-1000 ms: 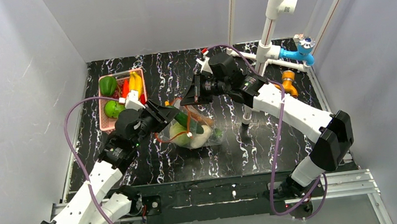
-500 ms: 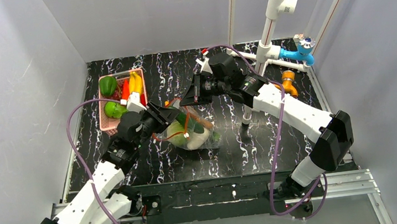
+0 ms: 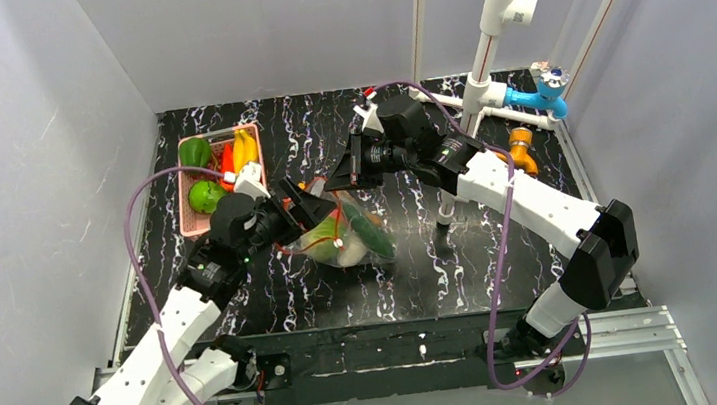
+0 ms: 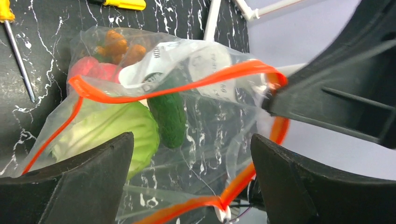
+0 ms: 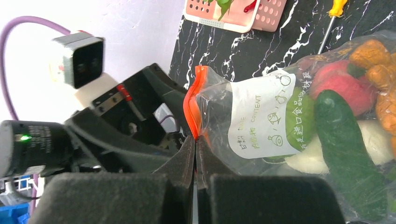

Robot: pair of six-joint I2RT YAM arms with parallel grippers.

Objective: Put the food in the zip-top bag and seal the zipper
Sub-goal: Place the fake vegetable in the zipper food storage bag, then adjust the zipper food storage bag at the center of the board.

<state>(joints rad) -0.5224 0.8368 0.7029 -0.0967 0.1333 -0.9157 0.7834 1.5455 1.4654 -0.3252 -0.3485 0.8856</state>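
Observation:
The clear zip-top bag (image 3: 387, 251) lies mid-table with its mouth held up and gaping. Inside it are the green cabbage (image 4: 109, 130), the dark cucumber (image 4: 169, 119), the red-pink ball (image 4: 93, 70), an orange piece (image 4: 119, 44) and the white radish (image 5: 373, 137). My right gripper (image 5: 196, 137) is shut on the orange-red zipper (image 4: 154, 95) at the mouth's far end. My left gripper (image 4: 191, 182) stands open just in front of the mouth, nothing between its fingers (image 4: 79, 182). In the top view it (image 3: 313, 210) is left of the bag.
A pink basket (image 3: 186, 208) with green, yellow and red toy produce stands at the back left. Yellow-handled screwdrivers (image 4: 125, 3) lie behind the bag. A white pipe stand (image 3: 494, 47) with blue and orange fittings rises at the back right. Grey walls enclose the table.
My left gripper has opened and let go of the cucumber, which now lies inside the bag. The right gripper has kept its hold on the zipper.

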